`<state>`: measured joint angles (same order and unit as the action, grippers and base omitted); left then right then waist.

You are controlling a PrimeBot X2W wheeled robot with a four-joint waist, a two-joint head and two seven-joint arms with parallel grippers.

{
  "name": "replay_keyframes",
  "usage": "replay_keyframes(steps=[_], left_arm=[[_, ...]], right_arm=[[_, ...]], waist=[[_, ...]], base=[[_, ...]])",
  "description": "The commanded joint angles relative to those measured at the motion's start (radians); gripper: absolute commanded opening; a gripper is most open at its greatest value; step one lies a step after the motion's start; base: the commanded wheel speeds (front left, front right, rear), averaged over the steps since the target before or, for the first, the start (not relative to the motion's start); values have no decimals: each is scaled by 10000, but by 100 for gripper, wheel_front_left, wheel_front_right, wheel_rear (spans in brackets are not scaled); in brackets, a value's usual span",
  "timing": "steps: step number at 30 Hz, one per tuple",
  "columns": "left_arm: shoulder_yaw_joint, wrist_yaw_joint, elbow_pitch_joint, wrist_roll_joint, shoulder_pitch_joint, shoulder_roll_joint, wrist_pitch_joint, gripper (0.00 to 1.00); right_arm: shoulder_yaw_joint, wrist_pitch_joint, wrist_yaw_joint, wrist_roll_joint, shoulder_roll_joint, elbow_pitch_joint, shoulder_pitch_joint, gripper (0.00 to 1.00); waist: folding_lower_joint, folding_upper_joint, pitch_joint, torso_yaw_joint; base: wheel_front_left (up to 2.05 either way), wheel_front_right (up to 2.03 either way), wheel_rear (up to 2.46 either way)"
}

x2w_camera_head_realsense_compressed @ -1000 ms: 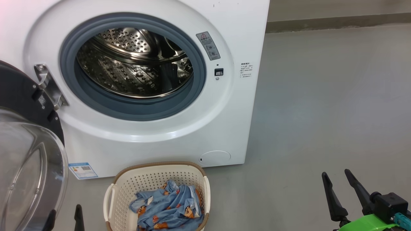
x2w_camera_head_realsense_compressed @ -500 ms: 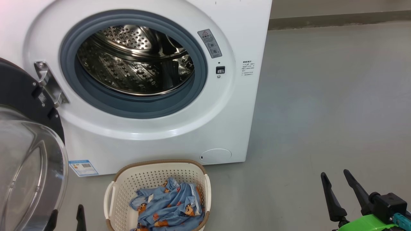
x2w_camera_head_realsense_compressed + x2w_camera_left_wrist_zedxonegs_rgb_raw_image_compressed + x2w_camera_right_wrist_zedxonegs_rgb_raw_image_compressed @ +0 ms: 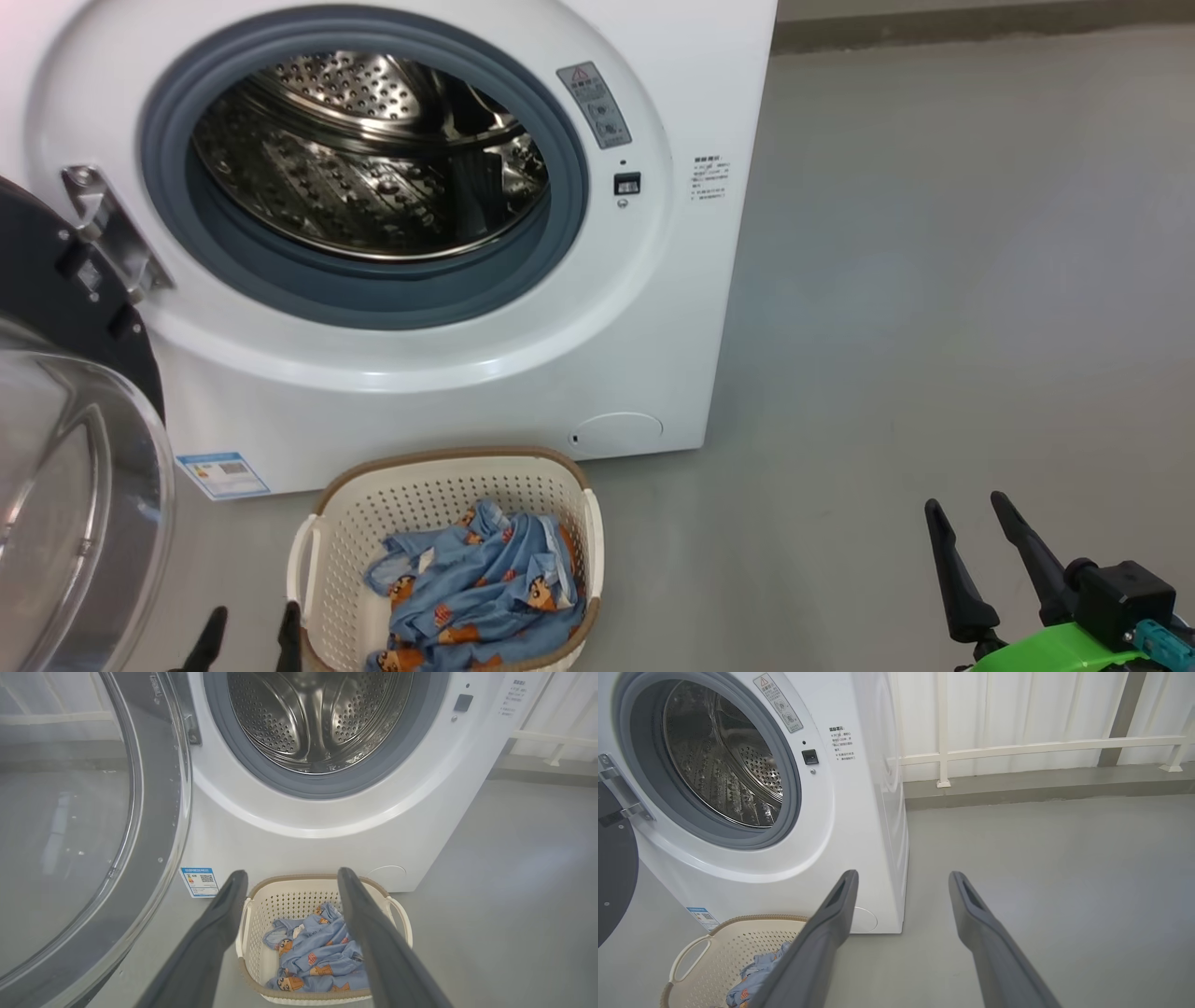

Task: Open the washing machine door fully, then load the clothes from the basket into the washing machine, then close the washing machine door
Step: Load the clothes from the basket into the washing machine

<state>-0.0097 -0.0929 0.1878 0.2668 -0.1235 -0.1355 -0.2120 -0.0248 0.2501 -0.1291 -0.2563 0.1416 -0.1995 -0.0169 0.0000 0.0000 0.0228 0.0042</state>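
One washing machine (image 3: 644,355), one basket (image 3: 448,457) of clothes (image 3: 476,588) at its six o'clock; left gripper (image 3: 254,611) and right gripper (image 3: 964,501) pointed forward, jaws apart.

The washing machine (image 3: 439,392) is glossy white outside, with a shiny perforated steel drum (image 3: 355,177) and matt rubber ring (image 3: 373,303); the door (image 3: 84,523) carries clear glass; the clothes (image 3: 485,597) are thin cloth; the basket (image 3: 439,495) is perforated plastic.

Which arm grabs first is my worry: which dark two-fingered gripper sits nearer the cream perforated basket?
The left gripper, open close beside the cream perforated basket; the right gripper stands far off over the grey floor.
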Motion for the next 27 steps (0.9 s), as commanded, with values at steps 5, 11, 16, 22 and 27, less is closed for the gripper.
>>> replay_keyframes(steps=[5, 11, 16, 22, 27], left_arm=[[86, -140, 42, 193, 691, -280, 187, 100], [-272, -306, 603, 727, 1477, -572, 334, 100], [-601, -363, 1287, 1216, 2353, -1108, 340, 100], [-1442, -374, 2134, 2025, 3312, -1941, 406, 100], [-2088, -376, 2822, 2653, 3969, -2455, 429, 100]], right_arm=[[161, 117, -16, 157, -88, 342, 444, 100], [193, 117, -16, 377, -374, 526, 830, 100], [203, 117, -16, 589, -640, 699, 1222, 100], [334, 117, -16, 696, -856, 818, 1661, 100], [548, 117, -16, 564, -906, 894, 1945, 100]], waist=[[0, 0, 621, -232], [0, 0, 1684, -590], [0, 0, 2674, -974], [0, 0, 3684, -1487], [0, 0, 4416, -1866]], base=[[0, 0, 0], [0, 0, 0], [0, 0, 0], [0, 0, 0], [0, 0, 0]])
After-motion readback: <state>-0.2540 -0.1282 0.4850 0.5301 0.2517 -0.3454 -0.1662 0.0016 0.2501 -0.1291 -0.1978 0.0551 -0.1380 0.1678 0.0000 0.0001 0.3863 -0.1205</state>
